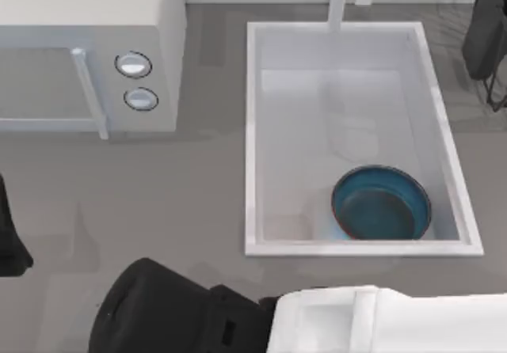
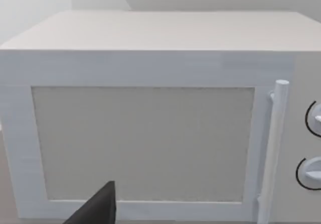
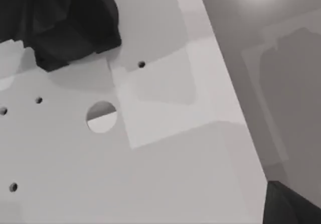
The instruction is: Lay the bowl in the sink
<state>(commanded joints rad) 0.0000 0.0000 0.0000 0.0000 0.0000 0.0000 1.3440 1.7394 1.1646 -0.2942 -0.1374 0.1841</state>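
From above, the bowl [image 1: 381,203] sits upright on the floor of the sink [image 1: 255,131], in the near right corner of the basin, close to the near rim and the right wall, well away from the faucet [image 1: 341,1] at the far end. I judge the task as good as done: the bowl rests level inside the basin and nothing is holding it. My left arm is parked at the left edge of the worktop [image 1: 158,203], its wrist camera facing the door of the microwave [image 2: 145,133], and a dark piece of that gripper [image 2: 98,209] juts in low in that view; I cannot tell how its fingers stand. My right arm lies across the near edge of the top view, a white and black body, and I cannot tell its fingers either. Should the bowl need moving again, I would treat it as stiff and fairly light, with a smooth, probably slippery glaze and a thin rim that might chip against the hard basin. I would pinch the rim on the side away from the walls, one finger inside and one outside, and lift slowly.
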